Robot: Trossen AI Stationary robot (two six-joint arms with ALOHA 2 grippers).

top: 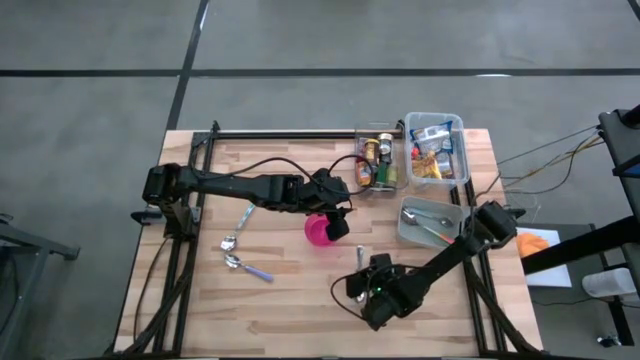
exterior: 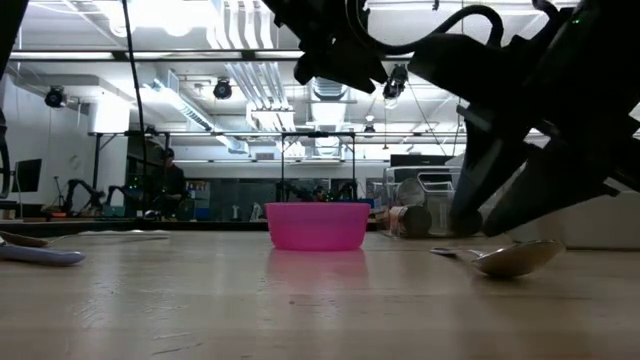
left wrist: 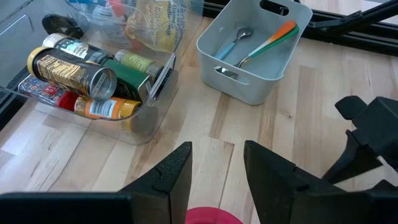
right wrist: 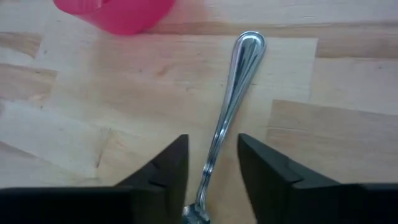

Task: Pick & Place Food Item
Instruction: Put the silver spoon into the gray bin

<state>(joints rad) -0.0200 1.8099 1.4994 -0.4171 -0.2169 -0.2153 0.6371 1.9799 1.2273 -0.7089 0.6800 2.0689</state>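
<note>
Clearly, no label can be read: the cans (left wrist: 74,71) in the clear bin (left wrist: 134,121) show printing too small to make out. The left gripper (left wrist: 216,171) hangs over the pink bowl (top: 320,230) with its fingers partly apart and holds nothing. The right gripper (right wrist: 211,165) is low over the bench (top: 290,300), fingers slightly open on both sides of a metal spoon (right wrist: 233,99) lying flat beside the bowl. Two more spoons (left wrist: 255,43) lie in the grey tray (left wrist: 249,84).

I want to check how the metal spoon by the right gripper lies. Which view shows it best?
The right wrist view: the metal spoon lies flat on the table, running out from between the right gripper and its fingers. The high view shows it small; the low view shows its bowl; the left wrist view misses it.
</note>
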